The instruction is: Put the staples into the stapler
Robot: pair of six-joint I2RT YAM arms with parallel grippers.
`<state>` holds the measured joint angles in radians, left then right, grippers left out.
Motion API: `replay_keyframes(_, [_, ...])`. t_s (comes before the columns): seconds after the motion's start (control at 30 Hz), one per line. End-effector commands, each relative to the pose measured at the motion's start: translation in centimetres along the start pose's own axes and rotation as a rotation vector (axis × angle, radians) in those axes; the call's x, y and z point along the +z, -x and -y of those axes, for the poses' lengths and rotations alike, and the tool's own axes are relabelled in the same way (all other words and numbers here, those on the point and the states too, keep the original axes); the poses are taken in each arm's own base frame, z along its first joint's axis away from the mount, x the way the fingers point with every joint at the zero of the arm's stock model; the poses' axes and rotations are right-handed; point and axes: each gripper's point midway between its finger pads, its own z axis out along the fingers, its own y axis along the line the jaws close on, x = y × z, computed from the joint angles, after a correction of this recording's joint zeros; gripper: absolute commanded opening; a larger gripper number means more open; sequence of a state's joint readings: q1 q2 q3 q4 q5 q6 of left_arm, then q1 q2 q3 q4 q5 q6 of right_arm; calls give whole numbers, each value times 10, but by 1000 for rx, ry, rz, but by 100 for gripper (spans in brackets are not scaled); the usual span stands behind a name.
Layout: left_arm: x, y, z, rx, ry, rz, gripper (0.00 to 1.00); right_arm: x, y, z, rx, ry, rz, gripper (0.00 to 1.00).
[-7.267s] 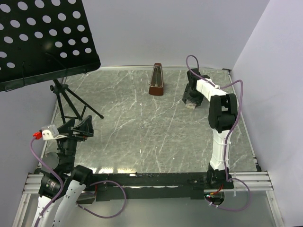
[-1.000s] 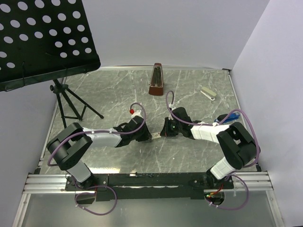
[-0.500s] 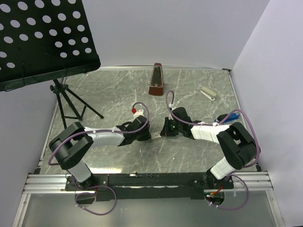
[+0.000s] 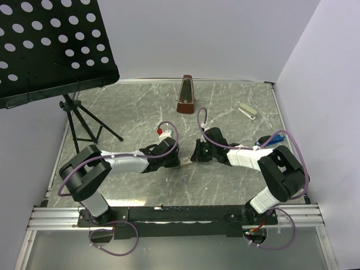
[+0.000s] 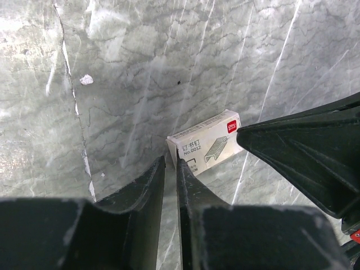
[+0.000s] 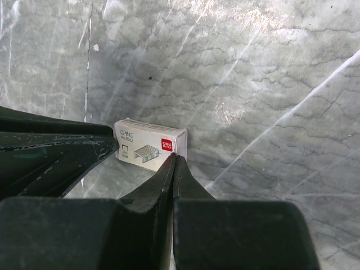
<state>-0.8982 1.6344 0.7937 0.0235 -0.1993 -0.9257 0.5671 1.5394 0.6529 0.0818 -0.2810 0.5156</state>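
The staples (image 4: 184, 162) are a small white box with a red logo, lying flat mid-table between both grippers. My left gripper (image 5: 170, 162) stands open by a narrow gap, its fingertips (image 5: 181, 164) at the left end of the staples box (image 5: 205, 146), the right finger overlapping the box's edge. My right gripper (image 6: 176, 156) is shut, its joined tips touching the right end of the staples box (image 6: 147, 145). A white stapler (image 4: 247, 111) lies at the back right. A blue stapler (image 4: 264, 140) shows partly behind the right arm.
A brown metronome (image 4: 186, 95) stands at the back centre. A black perforated music stand (image 4: 50, 45) overhangs the left side, its tripod legs (image 4: 84, 121) on the table. White walls close the back and right.
The left jaws closed almost fully and then parted again to a narrow gap. The left gripper moved far right and down toward the box. The right gripper shut and moved left and toward the front.
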Motion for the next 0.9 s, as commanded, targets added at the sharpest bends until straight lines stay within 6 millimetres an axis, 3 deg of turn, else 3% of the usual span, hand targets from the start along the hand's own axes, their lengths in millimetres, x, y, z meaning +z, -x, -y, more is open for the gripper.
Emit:
replay_keyframes(0.0, [0,6,17,2,-35,6,20,-5,10,-12,-20,30,40,1])
replay_keyframes(0.23, [2,8,20,4,-30,5,21,-3,9,-18,-29,39,31,2])
replay_keyframes(0.53, [1,4,2,9,37,5,18,-4,9,-16,-14,23,41,5])
replay_keyframes(0.87, [-5,4,6,-13,3,11,20,-8,12,-20,15,49,77,34])
